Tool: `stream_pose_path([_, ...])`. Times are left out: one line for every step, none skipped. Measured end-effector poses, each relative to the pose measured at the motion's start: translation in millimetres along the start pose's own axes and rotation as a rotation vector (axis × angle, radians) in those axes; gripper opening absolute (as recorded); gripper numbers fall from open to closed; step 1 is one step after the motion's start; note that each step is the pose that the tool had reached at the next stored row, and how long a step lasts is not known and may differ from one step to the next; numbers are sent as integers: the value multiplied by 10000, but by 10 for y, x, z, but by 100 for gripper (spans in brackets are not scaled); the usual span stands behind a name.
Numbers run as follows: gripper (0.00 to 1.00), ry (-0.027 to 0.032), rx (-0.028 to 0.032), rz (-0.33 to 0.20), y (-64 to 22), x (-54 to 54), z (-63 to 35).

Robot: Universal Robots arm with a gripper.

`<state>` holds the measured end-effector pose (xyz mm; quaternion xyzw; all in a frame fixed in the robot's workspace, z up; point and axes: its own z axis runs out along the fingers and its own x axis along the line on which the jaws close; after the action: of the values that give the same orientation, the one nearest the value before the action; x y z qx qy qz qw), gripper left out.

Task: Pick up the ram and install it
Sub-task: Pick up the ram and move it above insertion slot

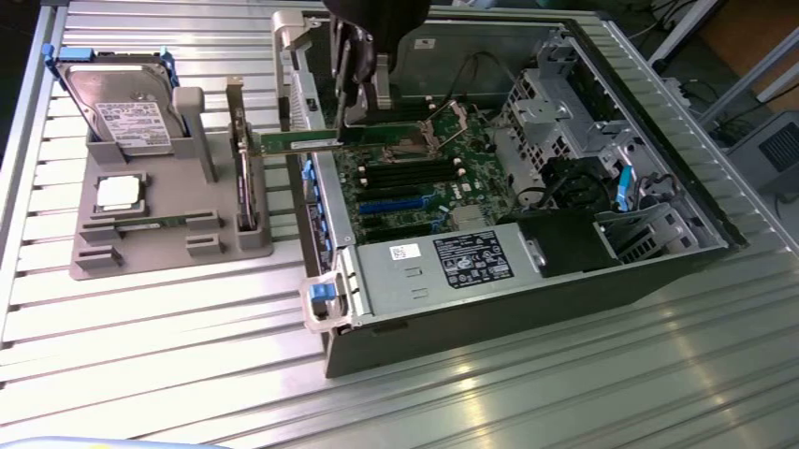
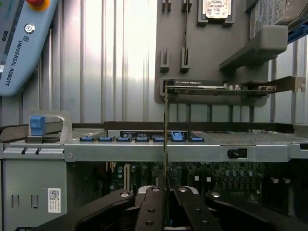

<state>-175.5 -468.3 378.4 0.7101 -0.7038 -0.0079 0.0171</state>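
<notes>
My gripper [image 1: 354, 122] hangs over the far-left part of the open computer case [image 1: 525, 281] and is shut on the ram [image 1: 299, 142]. The ram is a thin green stick that juts out level from the fingers toward the exterior view's left, across the case's side wall. In the wrist view the ram [image 2: 166, 134] shows edge-on as a thin line rising from between my black fingers [image 2: 151, 202], with the gripper [image 2: 166, 191] closed around its middle. Under it lies the green motherboard [image 1: 431, 164] with a row of black memory slots [image 1: 397, 176].
A grey parts holder [image 1: 163, 248] at the exterior view's left carries a hard drive [image 1: 123, 105], a square silver processor [image 1: 120, 191] and an upright dark expansion card [image 1: 241, 154]. A power supply box [image 1: 469, 262] fills the case's near end. A teach pendant [image 2: 19, 43] lies on the ribbed table.
</notes>
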Motion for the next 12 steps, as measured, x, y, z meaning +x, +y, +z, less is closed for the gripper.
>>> stream_pose_path([13, 0, 1, 0, -19, 0, 0])
stream_pose_path([13, 1, 0, 0, -44, 1, -1])
stream_pose_path([13, 2, 0, 0, -60, 1, -2])
stream_pose_path([13, 3, 0, 0, -80, 1, -3])
stream_pose_path([13, 3, 0, 1, -90, 1, -3])
stream_pose_path([13, 3, 0, 0, -102, 1, -3])
stream_pose_path([13, 3, 0, 1, -121, 1, -4])
stream_pose_path([13, 5, 0, 1, -141, 2, -5])
stream_pose_path([13, 5, 0, 1, -158, 2, -5])
stream_pose_path([13, 5, 0, 0, -174, 2, -6])
stream_pose_path([13, 5, 1, 0, -185, 2, -6])
stream_pose_path([13, 6, 1, 0, -201, 2, -7])
